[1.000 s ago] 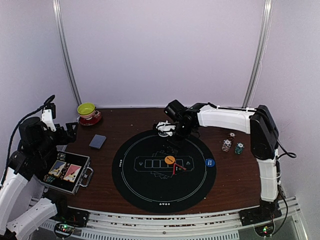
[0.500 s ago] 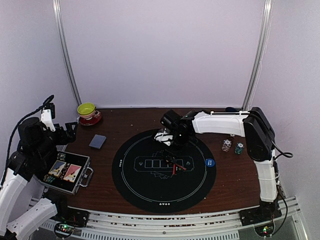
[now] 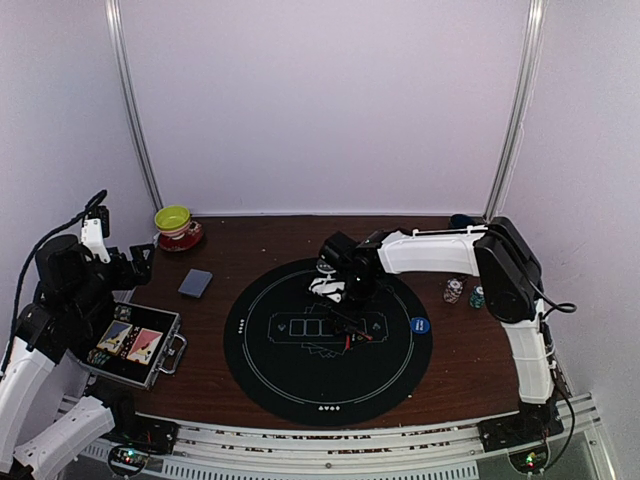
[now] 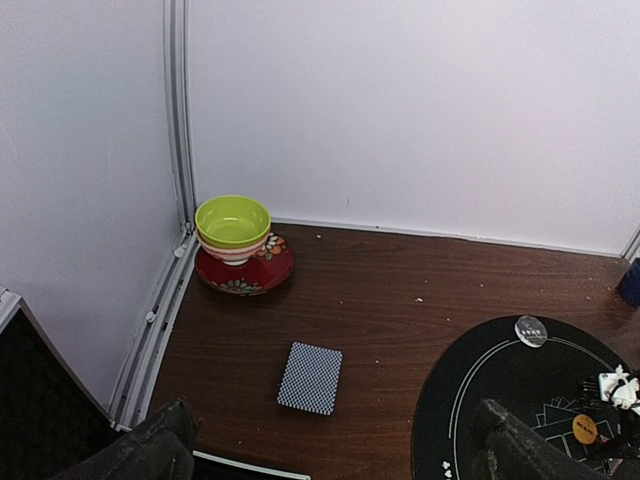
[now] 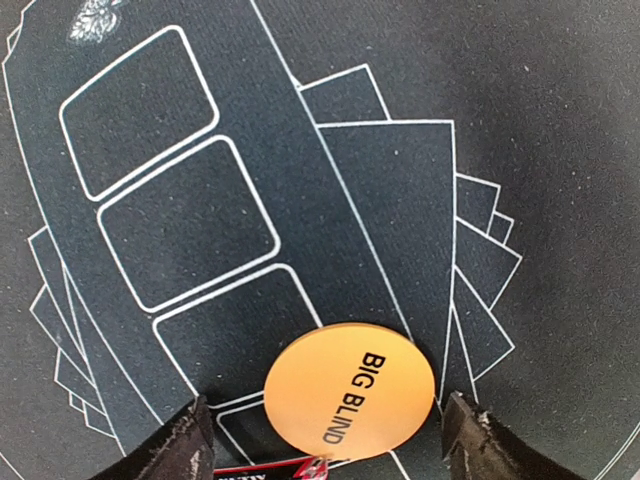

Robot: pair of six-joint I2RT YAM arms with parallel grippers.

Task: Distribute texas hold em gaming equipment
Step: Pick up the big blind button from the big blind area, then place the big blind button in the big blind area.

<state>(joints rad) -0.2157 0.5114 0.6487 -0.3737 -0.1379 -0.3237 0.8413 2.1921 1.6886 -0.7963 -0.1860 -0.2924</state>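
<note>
The orange "BIG BLIND" disc button [image 5: 350,390] lies flat on the black round poker mat [image 3: 270,350]. My right gripper [image 5: 330,445] is open just above it, one finger on each side; in the top view the gripper [image 3: 343,310] hides the disc. The red triangle marker [image 3: 356,338] lies next to it, and its tip [image 5: 285,468] shows under the disc. The blue disc [image 3: 419,325] sits at the mat's right edge. The grey-blue card deck [image 4: 310,377] lies on the wood left of the mat. Chip stacks [image 3: 455,290] stand right of the mat. My left gripper [image 4: 330,460] is open and empty, held high at the left.
A yellow-green bowl [image 4: 232,222] on a red saucer [image 4: 250,275] stands at the back left. An open silver case [image 3: 135,345] lies at the table's left edge. A dark blue mug [image 3: 458,220] stands at the back right. A white disc [image 4: 531,330] lies on the mat's far rim.
My right gripper has moved left and down over the mat's centre, and it now covers the orange disc in the top view. The left arm has not moved.
</note>
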